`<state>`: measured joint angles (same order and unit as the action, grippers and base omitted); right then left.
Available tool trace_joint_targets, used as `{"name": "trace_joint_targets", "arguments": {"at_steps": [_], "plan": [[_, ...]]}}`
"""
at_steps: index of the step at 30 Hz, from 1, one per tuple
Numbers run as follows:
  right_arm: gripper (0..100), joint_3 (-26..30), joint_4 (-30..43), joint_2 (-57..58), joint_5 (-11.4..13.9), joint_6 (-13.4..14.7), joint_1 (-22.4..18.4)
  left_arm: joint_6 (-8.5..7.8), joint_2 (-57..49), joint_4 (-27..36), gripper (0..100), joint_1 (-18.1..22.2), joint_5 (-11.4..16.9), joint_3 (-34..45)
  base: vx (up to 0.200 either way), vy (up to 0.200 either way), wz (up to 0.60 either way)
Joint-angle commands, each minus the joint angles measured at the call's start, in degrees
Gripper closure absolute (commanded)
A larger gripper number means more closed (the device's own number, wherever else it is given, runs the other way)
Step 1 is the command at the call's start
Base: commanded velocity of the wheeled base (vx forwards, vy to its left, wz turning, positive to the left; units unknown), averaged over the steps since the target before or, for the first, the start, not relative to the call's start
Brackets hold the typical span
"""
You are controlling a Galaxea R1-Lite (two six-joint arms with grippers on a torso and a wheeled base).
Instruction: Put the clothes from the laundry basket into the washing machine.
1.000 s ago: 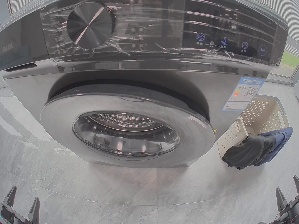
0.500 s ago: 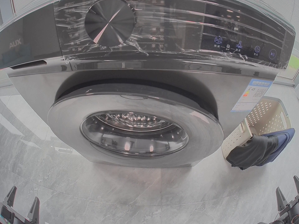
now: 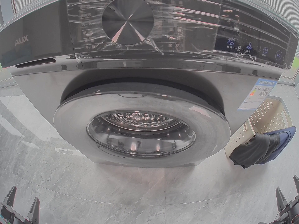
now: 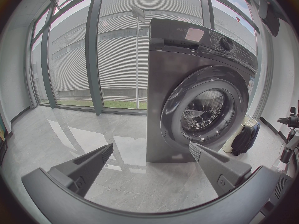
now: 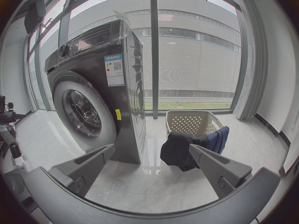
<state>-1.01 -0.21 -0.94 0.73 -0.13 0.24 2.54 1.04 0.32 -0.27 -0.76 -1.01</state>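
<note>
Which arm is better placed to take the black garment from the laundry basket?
Right. The laundry basket with the black garment stands on the robot's right, and the open right gripper is on that side.

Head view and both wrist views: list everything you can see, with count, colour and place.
washing machine: one, dark grey, on the floor straight ahead
door: one, round, grey rim with glass window, shut, on the machine's front
dial: one, dark metallic, on the control panel under plastic film
label: one, blue and white, upper right of the machine's front
laundry basket: one, beige, perforated, on the floor to the machine's right
black garment: one, draped over the basket's near rim
blue garment: one, draped over the rim beside the black one
floor: grey, marbled, glossy
left pincer: one, dark grey, open, empty, low at the left
right pincer: one, dark grey, open, empty, low at the right
</note>
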Motion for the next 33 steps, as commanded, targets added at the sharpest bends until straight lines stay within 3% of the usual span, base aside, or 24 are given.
{"name": "trace_joint_targets", "arguments": {"at_steps": [1,6,12,22,27,33], "plan": [[0,1.0,-0.1,0.9,0.1,0.0,0.0,0.01,-0.9,0.0,0,0.0,0.0,0.8,0.0,0.0,-0.6],[0,1.0,-0.1,0.9,0.0,0.0,0.0,0.01,-0.9,0.0,0,0.0,0.0,0.8,0.0,0.0,-0.36],[0,1.0,-0.1,0.9,0.1,0.0,0.0,0.01,-0.9,0.0,0,0.0,0.0,0.8,0.0,0.2,0.0],[0,1.0,0.0,0.9,0.1,-0.1,-0.1,0.01,-0.9,0.0,0,0.0,0.0,0.8,0.0,0.0,0.0],[0,1.0,-0.1,0.9,0.1,0.0,0.0,0.01,-0.9,-0.1,0,0.0,0.0,0.8,0.0,0.0,0.6],[0,1.0,0.0,0.9,0.1,0.0,0.0,0.01,-0.9,0.0,0,0.0,0.0,0.8,0.0,0.0,0.0]]}}
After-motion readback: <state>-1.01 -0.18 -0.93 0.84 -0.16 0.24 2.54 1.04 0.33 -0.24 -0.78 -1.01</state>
